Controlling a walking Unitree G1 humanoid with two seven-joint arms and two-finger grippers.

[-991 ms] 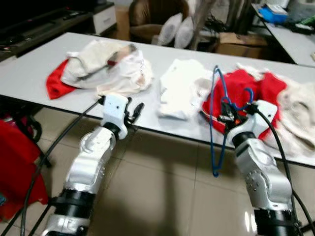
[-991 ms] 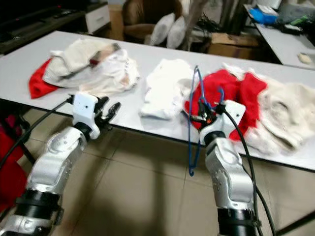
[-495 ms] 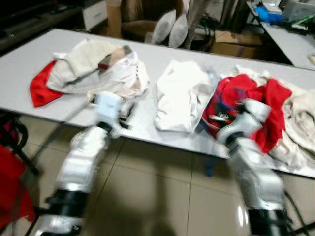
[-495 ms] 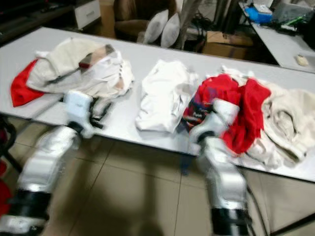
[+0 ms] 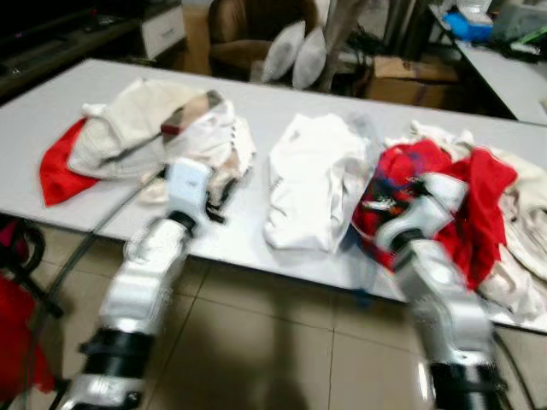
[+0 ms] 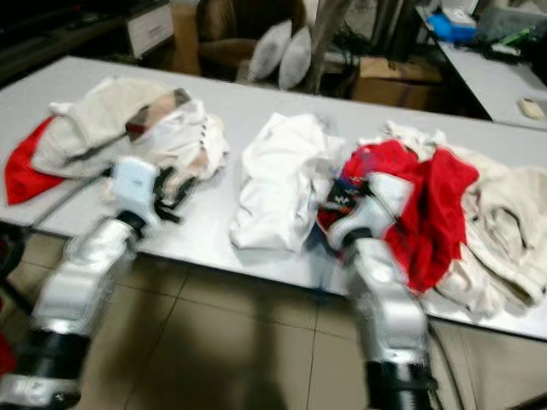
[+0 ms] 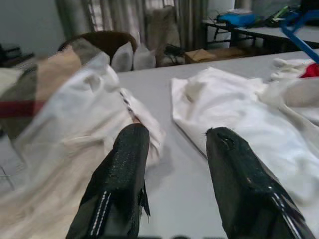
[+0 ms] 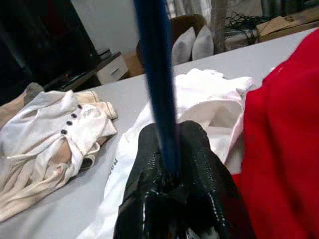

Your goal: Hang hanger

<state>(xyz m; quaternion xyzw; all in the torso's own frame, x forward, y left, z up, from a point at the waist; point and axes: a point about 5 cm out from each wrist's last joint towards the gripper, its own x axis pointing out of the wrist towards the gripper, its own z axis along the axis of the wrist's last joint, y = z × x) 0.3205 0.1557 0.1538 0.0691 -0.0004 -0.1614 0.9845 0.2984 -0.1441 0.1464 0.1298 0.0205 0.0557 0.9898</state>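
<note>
**Hanger gripped, but nowhere yet to hang it**

Nearest me, the right gripper (image 8: 172, 199) has its black fingers pressed together on the blue hanger (image 8: 158, 84), which rises straight out of the pinch. From the head views the hanger is only a faint blue smear beside the right arm, at the near edge of the table (image 5: 282, 102). The grip is on one thin bar, so I judge the hanger could twist or slip if the arm swings, and it could snag the red garment (image 5: 479, 205) just beside it and drag that off the edge. No rail shows, so a turn seems needed first.

The left gripper (image 7: 174, 144) hovers spread apart over the table, between the cream pile (image 5: 137, 137) and the white shirt (image 5: 312, 179).

Compared with a second ago, the whole view has shifted closer over the table and gone blurry; the hanger then hung clearly below the edge.
</note>
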